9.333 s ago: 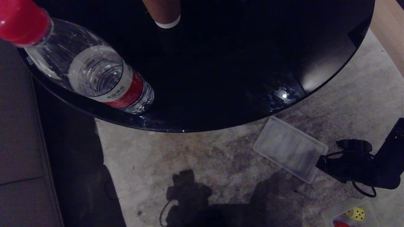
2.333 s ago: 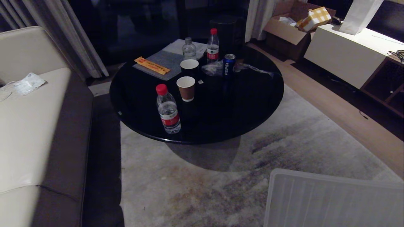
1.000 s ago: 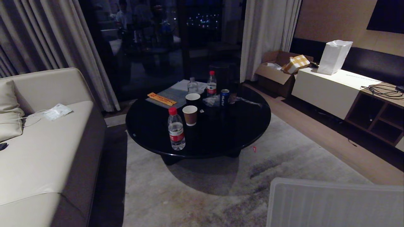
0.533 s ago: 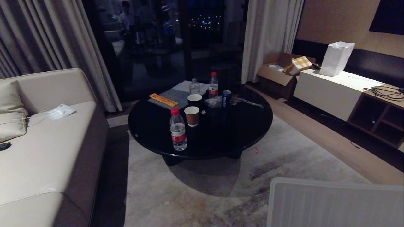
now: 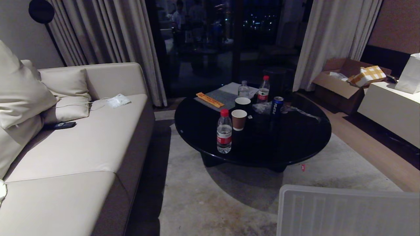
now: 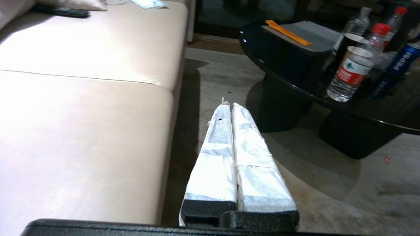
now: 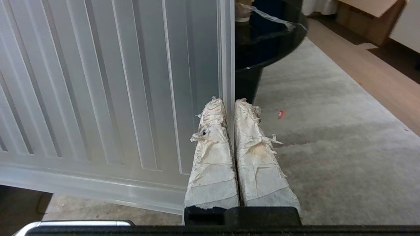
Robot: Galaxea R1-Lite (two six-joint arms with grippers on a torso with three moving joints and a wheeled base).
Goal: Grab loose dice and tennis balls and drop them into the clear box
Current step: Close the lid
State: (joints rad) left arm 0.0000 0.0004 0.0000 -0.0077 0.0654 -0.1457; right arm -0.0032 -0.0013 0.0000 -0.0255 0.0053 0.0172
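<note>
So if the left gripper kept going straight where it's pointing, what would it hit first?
Probably the rug, in the gap between sofa and table. The left gripper, shut, points slightly downward along that gap. Nothing stands in it, though depth is unclear.

The ribbed lid (image 5: 344, 211) at near right runs off the head view's lower and right edges. The sofa (image 5: 75, 147) is cut off at left. The far white bag (image 5: 410, 73) is clipped at right.

I see the sofa (image 5: 82, 147) left of the table (image 5: 288, 141). Bottles and cups stand on it (ribbed lid (image 5: 344, 213) nearest me, right).
</note>
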